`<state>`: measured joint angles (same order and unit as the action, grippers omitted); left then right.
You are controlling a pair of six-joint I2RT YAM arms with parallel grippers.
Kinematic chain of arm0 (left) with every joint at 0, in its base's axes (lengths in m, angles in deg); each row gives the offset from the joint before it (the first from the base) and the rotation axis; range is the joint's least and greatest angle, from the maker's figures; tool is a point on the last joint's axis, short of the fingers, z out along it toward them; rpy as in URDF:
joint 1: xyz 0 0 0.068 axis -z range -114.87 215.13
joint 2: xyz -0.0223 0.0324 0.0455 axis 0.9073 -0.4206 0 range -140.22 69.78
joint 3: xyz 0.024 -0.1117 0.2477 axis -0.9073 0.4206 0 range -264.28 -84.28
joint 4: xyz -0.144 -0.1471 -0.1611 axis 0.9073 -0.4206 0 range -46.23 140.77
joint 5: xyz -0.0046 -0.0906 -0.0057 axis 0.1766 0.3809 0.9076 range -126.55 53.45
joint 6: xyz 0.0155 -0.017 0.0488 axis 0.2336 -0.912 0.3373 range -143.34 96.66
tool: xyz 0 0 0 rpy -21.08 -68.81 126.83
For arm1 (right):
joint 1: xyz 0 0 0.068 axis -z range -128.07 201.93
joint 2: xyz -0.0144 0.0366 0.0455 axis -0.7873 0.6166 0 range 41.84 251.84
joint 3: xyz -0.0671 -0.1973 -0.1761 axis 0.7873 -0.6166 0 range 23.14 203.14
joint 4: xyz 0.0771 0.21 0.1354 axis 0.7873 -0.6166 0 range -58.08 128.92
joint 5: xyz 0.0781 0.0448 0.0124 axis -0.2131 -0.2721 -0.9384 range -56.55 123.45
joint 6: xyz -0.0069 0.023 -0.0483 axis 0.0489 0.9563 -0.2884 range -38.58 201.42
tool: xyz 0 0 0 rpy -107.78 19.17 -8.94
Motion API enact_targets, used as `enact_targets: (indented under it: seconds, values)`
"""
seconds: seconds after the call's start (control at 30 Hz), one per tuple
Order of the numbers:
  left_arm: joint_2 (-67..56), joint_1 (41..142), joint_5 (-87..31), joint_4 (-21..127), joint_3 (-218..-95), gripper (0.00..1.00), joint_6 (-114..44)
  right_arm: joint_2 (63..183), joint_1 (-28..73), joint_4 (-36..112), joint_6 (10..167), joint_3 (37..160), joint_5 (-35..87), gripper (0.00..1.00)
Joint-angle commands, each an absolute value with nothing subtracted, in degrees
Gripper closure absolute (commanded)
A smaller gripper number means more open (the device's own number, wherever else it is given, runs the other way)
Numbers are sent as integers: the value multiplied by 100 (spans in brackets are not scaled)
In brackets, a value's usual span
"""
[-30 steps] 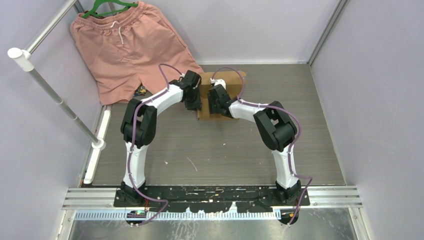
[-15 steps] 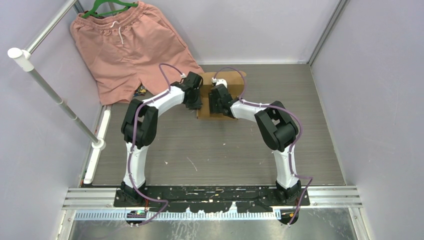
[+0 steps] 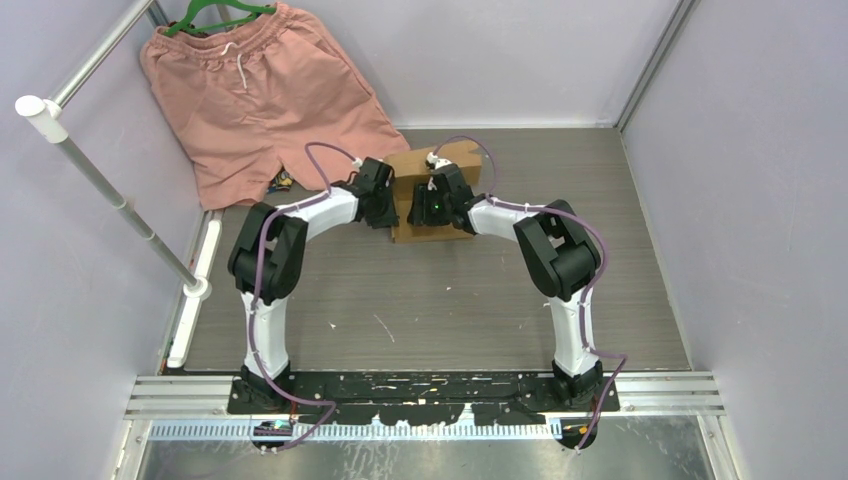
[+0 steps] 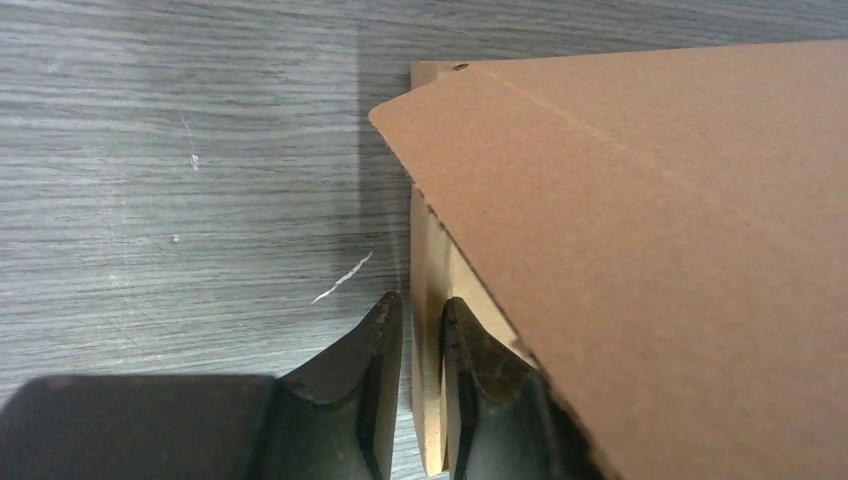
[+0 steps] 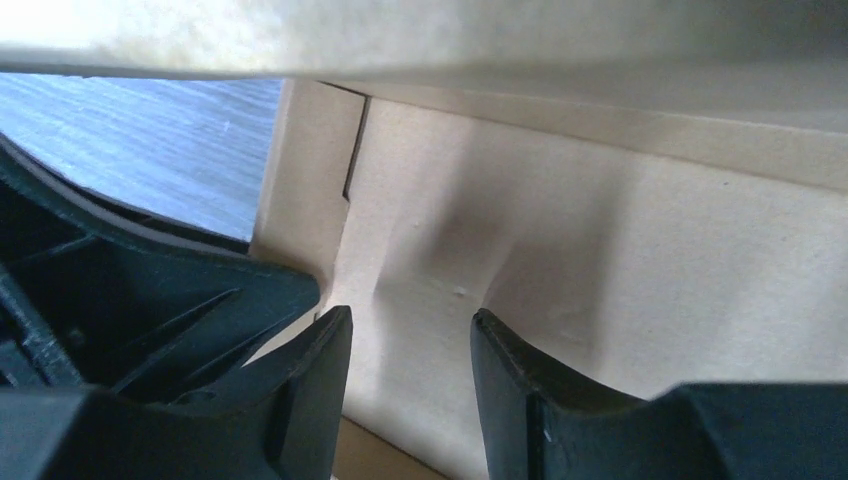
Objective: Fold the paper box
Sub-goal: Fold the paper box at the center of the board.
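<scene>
The paper box (image 3: 452, 165) is sitting at the far middle of the table (image 3: 420, 300). It's plain brown cardboard, partly stood up rather than flat, and both arms are bent in over it from either side. The left gripper (image 3: 386, 206) is at the box's left edge and the right gripper (image 3: 424, 208) is just beside it over the cardboard, so the two are pretty much nose to nose.

On the left wrist cam, the left one's jaws are really narrow around the thin edge of an upright cardboard wall (image 4: 428, 250), one finger outside over the table and one inside. There's a sliver of gap on the outer side, so honestly can't tell if it's squeezing or just straddling. A big flap (image 4: 650, 250) slants across the right of that view.

On the right wrist cam, the jaws are roughly halfway apart with nothing between them. The tips point at a pale inner panel (image 5: 600, 250) with a soft dent in it, under more cardboard overhead. Can't tell if they touch it.

Pink shorts (image 3: 260, 90) on a green hanger (image 3: 215, 14) are back left, with the hem near the box's far left corner
</scene>
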<state>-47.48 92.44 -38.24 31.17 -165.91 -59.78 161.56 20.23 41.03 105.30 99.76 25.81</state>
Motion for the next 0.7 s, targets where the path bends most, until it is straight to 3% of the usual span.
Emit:
enact_targets:
  seconds: [0.0, 0.13, 0.4, 0.67]
  values:
    - [-4627, 9230, -3955, 2931, -16206, 82, -5586, 16560, 1965, 2879, 11124, 9694, 1681, 47]
    - [-4564, 9209, -3987, 3128, -16005, 93, -5639, 16449, 2000, 2927, 11251, 9657, 1527, 47]
    - [-4429, 9035, -3427, 3574, -15728, 76, -5625, 16578, 2064, 2781, 11345, 9702, 1482, 47]
    - [-4465, 8825, -3155, 3862, -15629, 75, -5792, 16668, 2059, 2572, 11268, 9706, 1658, 47]
